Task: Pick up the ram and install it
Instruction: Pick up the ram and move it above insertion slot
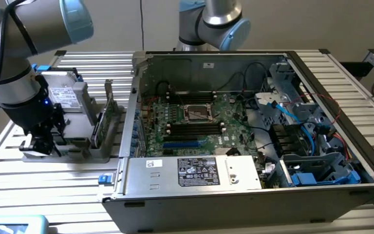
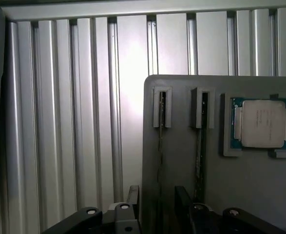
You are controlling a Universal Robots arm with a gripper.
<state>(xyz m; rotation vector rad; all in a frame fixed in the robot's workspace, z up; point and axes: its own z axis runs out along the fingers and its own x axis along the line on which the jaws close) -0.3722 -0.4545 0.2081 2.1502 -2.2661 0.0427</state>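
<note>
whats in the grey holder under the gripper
The grey holder carries a ram stick and a second ram stick, both edge-on in slots, and a processor in a square recess. The green face of one stick can be seen from the side.

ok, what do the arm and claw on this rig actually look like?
The arm has silver-grey tube links with pale blue joint caps, and a black cable runs along it. Its wrist end is black with a small blue light. The claw is black and blocky, with two flat fingers and silver screw heads at their bases.
</note>
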